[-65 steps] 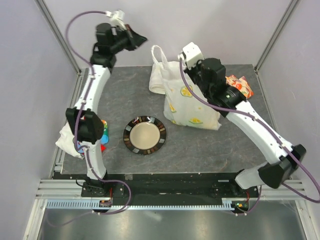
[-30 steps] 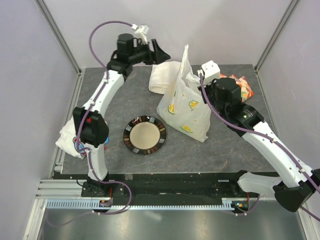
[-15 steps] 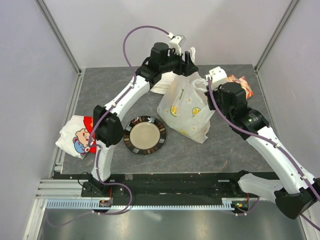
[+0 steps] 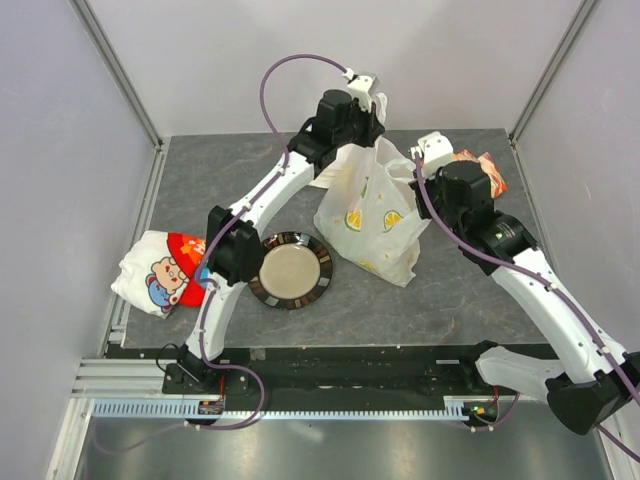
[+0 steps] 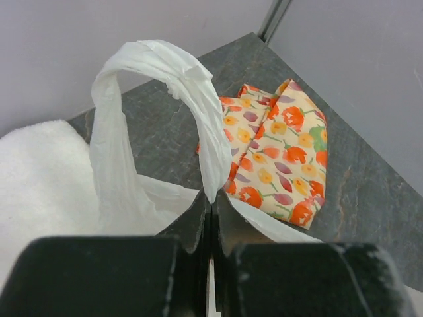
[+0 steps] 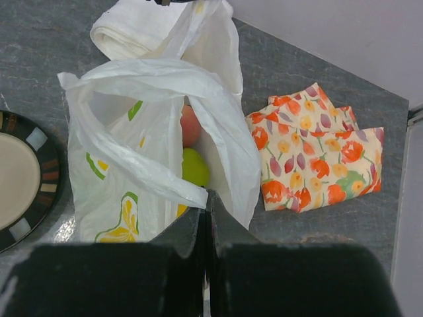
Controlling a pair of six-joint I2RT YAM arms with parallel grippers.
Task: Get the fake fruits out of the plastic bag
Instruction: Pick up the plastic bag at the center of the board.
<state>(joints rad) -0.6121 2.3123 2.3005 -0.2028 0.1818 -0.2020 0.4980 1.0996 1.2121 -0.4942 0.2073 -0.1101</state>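
The left gripper (image 5: 211, 203) has its fingers pressed together on one loop handle of the plastic bag (image 5: 162, 72); the strand runs straight down into the pinch. Across the bag's mouth, the right gripper (image 6: 206, 201) is likewise closed, nipping the thin film at the opposite rim. Held from two sides like this, the bag stands up off the table with its mouth pulled apart, which looks to be the point: it opens a way in to what lies inside.

Down in the bag, seen from the right wrist, sit the fruits: a peach-coloured round one (image 6: 190, 125) and, just below it, a green one (image 6: 195, 166). Others may lie deeper, hidden by the crinkled sides. None has come out yet, so the task is at its start.

Behind the bag lies a rolled white cloth (image 6: 132, 28), touching it. To the bag's right a folded flowered cloth (image 6: 317, 152) lies just beside it. To the bag's left the dark-rimmed plate (image 4: 252, 270) sits near, a likely place to set fruit down.
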